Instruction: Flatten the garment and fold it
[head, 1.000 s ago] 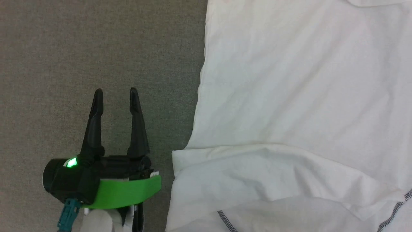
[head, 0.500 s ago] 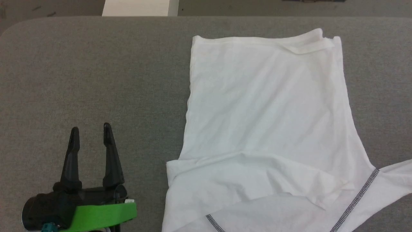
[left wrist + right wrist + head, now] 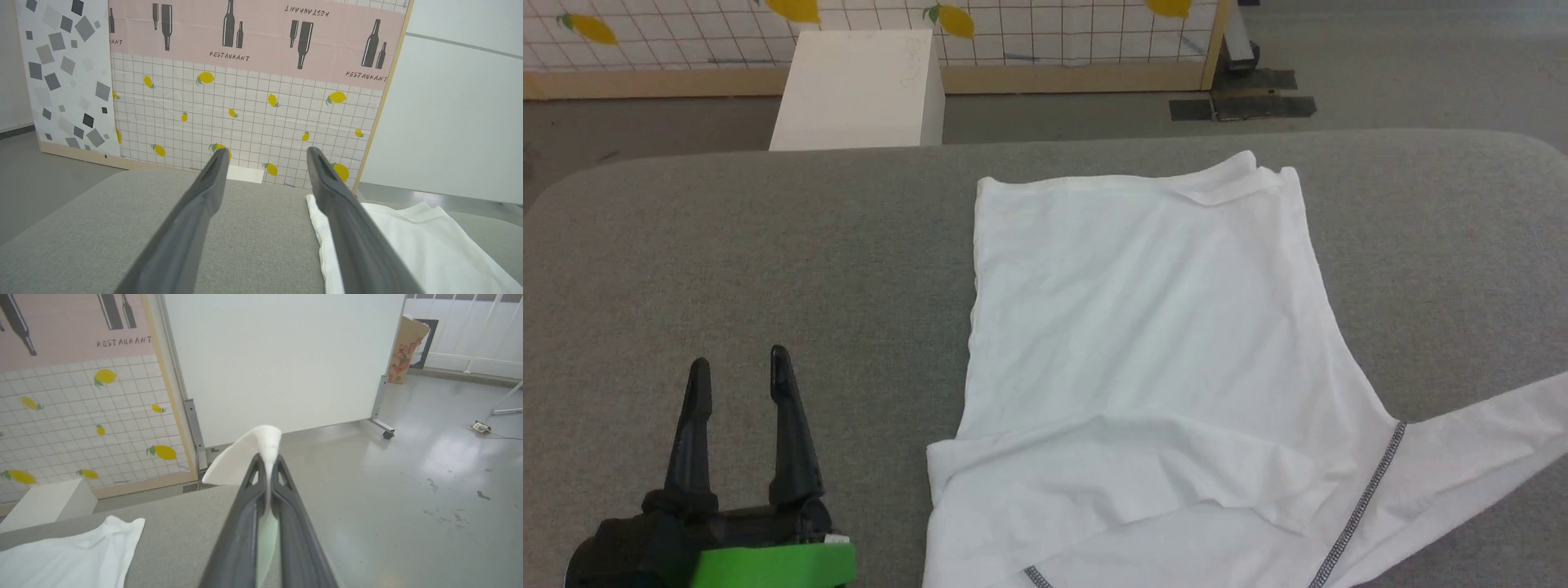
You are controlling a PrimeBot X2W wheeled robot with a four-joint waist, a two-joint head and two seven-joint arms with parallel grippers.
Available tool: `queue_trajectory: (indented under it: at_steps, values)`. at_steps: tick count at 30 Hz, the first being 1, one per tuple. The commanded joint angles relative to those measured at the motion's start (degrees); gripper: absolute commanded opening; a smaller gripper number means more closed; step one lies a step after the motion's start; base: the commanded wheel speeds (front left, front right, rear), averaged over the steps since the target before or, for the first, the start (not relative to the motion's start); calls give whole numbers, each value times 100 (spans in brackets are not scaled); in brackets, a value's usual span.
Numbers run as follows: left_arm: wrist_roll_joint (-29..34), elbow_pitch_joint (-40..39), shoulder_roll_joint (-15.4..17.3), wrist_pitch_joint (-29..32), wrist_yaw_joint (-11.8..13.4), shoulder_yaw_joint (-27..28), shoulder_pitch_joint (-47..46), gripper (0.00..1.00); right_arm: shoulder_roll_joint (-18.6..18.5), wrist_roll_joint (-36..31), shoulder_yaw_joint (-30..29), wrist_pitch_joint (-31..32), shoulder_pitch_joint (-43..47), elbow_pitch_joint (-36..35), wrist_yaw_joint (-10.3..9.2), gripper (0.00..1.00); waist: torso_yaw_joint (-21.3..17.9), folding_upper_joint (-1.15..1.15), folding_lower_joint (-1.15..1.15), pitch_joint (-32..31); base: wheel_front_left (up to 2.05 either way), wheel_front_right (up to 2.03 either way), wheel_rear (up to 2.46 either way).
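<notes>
Currently: white T-shirt [image 3: 1143, 327], lying on grey table [image 3: 727, 245], one sleeve stretching right. Left gripper [image 3: 738, 358]: fingers spread, empty, beside T-shirt. Right gripper [image 3: 267, 459]: fingers pressed together, pinching T-shirt fabric.

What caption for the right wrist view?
Right gripper shut on a white T-shirt fold; the rest lies on the grey table.

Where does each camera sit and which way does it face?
Head view: on the head, facing down at the garment on the table; left claw lower left.
Left wrist view: on that wrist, facing past that open claw toward the lemon panel.
Right wrist view: on that wrist, facing the floor past the right claw, shut on garment cloth.
All share garment and table.
</notes>
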Motion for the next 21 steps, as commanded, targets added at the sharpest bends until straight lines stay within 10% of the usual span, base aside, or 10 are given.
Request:
queue_trajectory:
  at_steps: [1,21]
  values:
    - [-46,-22,9,12,21,7,92,100,94,98,188,70,54,-211,-9,0,-42,0,1,-99,0,0,0]
    - [-120,-7,-49,20,17,-146,63,100,1446,492,3738,1153,187,-2610,-9,0,473,0,1,-90,0,0,0]
